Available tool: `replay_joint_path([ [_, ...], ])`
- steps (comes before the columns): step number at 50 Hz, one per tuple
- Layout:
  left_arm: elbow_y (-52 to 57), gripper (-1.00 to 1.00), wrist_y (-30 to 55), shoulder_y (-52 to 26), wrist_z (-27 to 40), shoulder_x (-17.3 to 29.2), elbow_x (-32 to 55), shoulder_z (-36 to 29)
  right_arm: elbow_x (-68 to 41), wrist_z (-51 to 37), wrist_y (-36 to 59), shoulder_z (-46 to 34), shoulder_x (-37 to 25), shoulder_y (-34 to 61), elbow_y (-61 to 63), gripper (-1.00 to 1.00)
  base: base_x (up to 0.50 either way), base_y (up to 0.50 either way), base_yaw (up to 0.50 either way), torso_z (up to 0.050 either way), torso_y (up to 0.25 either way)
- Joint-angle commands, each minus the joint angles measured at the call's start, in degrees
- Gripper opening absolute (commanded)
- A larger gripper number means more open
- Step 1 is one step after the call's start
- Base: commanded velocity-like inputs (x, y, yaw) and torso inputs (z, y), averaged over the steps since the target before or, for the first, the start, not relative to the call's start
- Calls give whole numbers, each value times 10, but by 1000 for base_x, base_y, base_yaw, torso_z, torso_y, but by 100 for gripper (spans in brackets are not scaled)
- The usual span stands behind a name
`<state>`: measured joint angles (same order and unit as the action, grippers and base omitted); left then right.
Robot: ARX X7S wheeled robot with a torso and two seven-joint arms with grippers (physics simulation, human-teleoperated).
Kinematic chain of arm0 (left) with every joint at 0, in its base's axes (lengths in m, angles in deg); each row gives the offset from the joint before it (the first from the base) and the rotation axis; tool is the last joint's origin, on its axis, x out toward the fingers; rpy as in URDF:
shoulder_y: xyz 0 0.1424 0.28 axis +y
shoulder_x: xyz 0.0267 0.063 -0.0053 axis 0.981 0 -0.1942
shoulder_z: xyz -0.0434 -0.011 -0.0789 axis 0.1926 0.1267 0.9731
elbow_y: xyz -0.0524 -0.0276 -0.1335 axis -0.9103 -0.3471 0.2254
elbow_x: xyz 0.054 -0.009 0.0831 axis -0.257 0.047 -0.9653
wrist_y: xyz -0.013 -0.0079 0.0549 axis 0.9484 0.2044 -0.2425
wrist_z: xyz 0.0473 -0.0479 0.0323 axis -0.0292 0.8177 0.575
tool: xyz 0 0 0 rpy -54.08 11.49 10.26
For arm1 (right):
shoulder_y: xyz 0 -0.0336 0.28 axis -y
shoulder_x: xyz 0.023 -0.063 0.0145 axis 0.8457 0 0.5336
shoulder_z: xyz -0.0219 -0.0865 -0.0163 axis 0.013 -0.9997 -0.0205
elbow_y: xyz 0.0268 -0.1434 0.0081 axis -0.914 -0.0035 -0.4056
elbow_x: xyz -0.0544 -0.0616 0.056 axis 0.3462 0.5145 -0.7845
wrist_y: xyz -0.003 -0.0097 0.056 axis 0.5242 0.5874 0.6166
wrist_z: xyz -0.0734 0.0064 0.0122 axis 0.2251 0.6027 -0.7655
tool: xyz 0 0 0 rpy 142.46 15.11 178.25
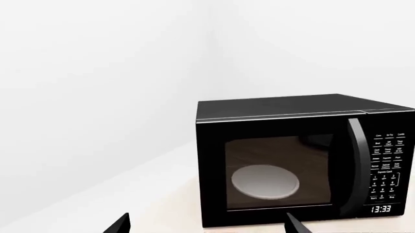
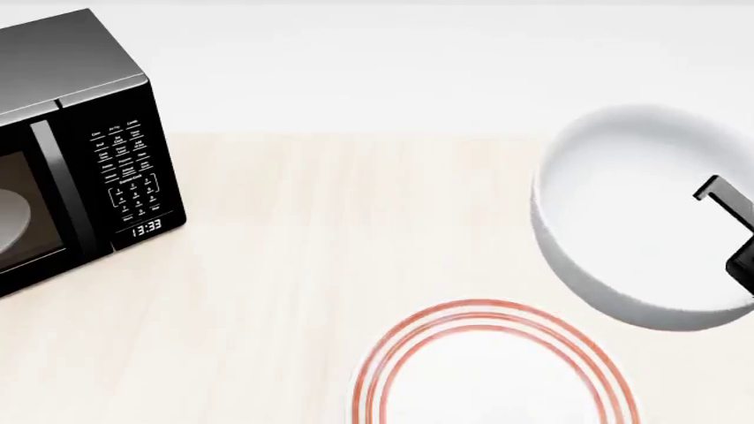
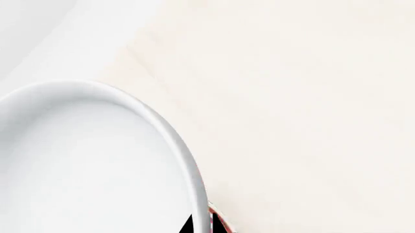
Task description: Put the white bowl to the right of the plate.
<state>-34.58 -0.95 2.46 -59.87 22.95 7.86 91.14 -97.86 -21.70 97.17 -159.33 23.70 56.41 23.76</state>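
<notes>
The white bowl (image 2: 624, 212) is at the right of the head view, tilted, behind and to the right of the plate (image 2: 495, 371), which lies at the near middle of the table. My right gripper (image 2: 733, 228) is shut on the bowl's right rim. In the right wrist view the bowl (image 3: 84, 160) fills the lower left of the frame, and my right gripper (image 3: 202, 227) has one fingertip inside the rim and one outside. A sliver of the plate (image 3: 224, 223) shows beside it. My left gripper (image 1: 207, 225) is open and empty, facing the microwave.
A black microwave (image 2: 71, 150) stands at the table's left, door shut, a pale dish (image 1: 265, 182) inside, its clock reading 13:33. The light wood table (image 2: 330, 230) runs back to a white wall.
</notes>
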Motion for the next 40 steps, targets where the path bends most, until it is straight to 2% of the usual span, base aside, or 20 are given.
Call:
replay_joint_path([
  [1, -2, 100, 1, -1, 5, 3, -5, -8, 1, 11, 0, 8, -47, -4, -24, -100, 0, 0, 0, 0, 0],
  [24, -6, 100, 1, -3, 13, 7, -11, -19, -1, 58, -10, -8, -118, -53, -48, -100, 0, 0, 0, 1, 1],
  [40, -6, 100, 2, -3, 18, 9, -13, -26, 2, 100, -25, -30, -122, -98, -78, -100, 0, 0, 0, 0, 1],
])
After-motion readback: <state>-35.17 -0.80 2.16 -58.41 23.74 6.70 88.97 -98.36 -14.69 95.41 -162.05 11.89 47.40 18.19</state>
